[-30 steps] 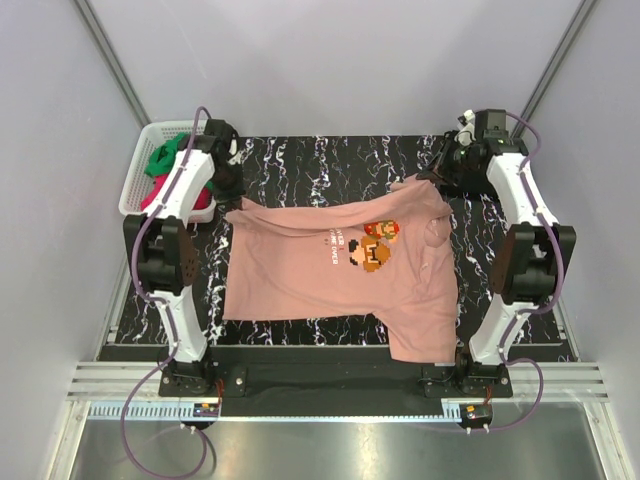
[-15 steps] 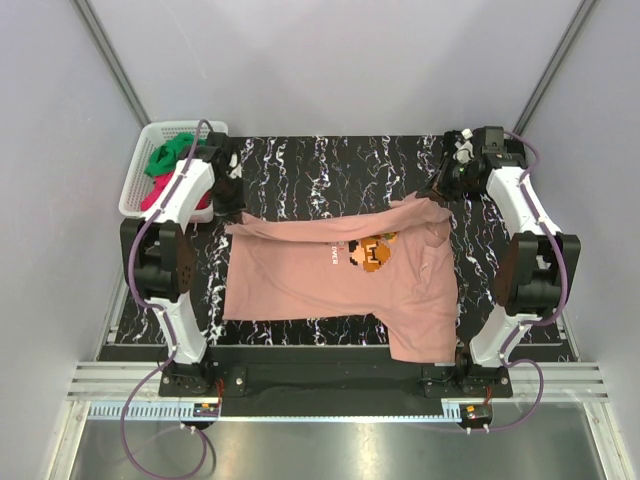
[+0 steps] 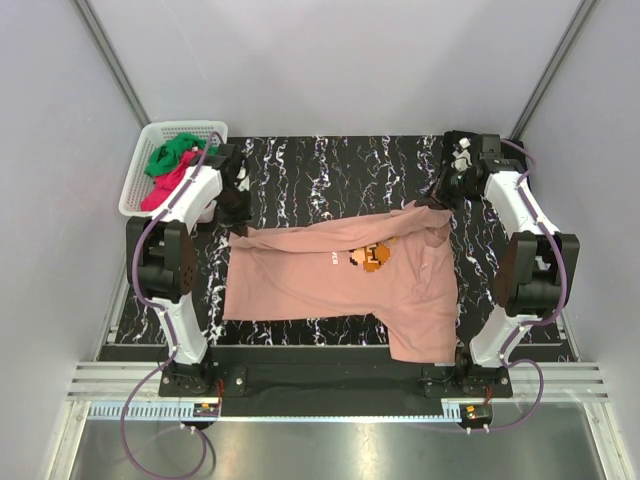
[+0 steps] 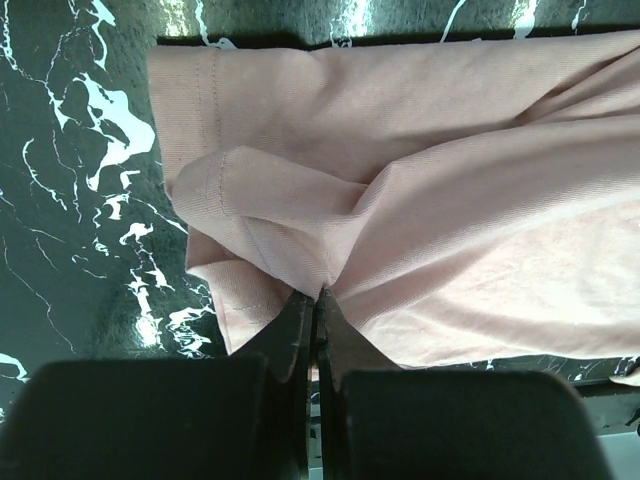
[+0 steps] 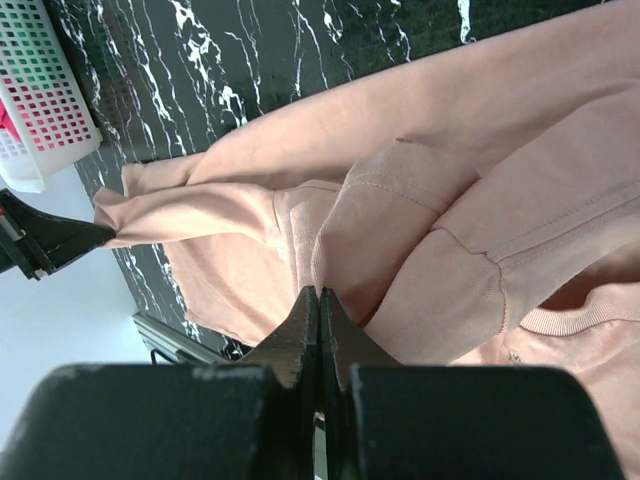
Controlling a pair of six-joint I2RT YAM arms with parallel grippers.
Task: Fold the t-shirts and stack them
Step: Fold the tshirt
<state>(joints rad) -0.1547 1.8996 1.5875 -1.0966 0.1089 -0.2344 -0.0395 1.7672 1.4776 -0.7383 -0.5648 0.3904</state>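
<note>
claws: left gripper [image 4: 316, 295] and right gripper [image 5: 320, 292] clamping shut on far edge of salmon-pink cloth t-shirt [image 3: 320, 285], lying across black marbled tabletop [image 3: 330, 165]; advisable: moving both level, cloth taut, for straight fold.

We see a black table [image 3: 340, 165] veined with white, pale grey walls [image 3: 330, 60] closing it on three sides, and a metal rail [image 3: 110, 380] along its near edge.
</note>
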